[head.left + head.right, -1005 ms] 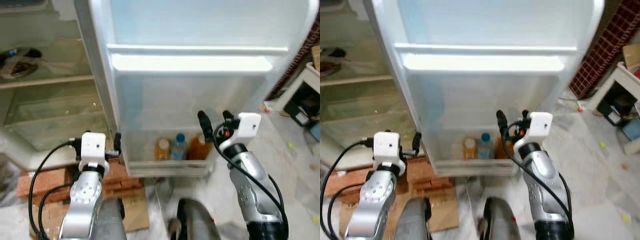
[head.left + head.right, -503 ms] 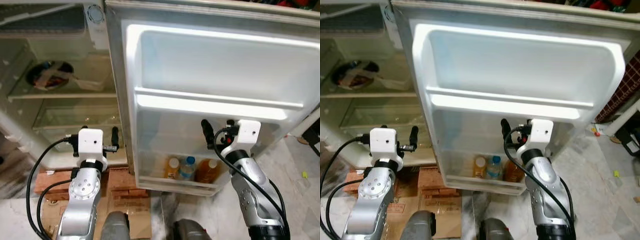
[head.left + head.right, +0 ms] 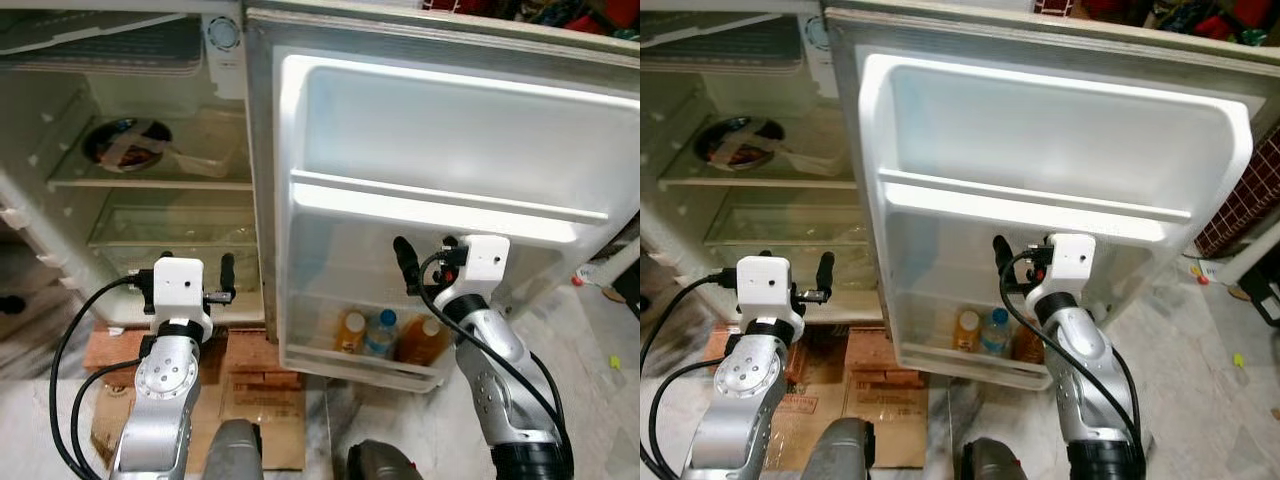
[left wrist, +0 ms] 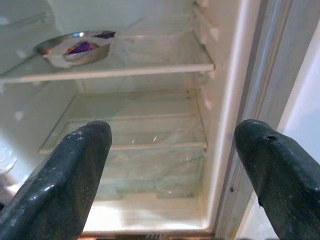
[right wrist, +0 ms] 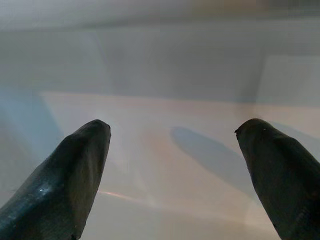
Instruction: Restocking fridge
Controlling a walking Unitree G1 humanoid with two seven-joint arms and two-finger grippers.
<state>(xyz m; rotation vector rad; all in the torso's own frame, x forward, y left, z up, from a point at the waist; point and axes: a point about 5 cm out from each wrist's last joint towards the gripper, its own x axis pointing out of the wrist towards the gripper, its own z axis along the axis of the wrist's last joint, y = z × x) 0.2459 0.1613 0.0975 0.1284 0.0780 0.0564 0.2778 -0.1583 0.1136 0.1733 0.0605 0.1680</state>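
Observation:
The fridge stands open, its white door (image 3: 440,130) swung out in front of me. Three bottles stand in the door's bottom bin: an orange one (image 3: 350,328), a water bottle with a blue cap (image 3: 381,330) and an amber one (image 3: 422,338). My right gripper (image 3: 428,252) is open and empty, raised before the door just under its middle shelf (image 3: 440,205). The left gripper (image 3: 195,265) is also open and empty, facing the fridge's glass shelves (image 4: 125,70).
A metal bowl with wrapped food (image 3: 125,145) sits on the upper glass shelf. The fridge rests on bricks (image 3: 115,345), with cardboard (image 3: 262,410) on the floor below the door. Marble floor (image 3: 590,400) lies to the right.
The whole picture has shifted down and right, so the camera has moved and more of the fridge's inside and the door's top shows. Both grippers hold the same open pose.

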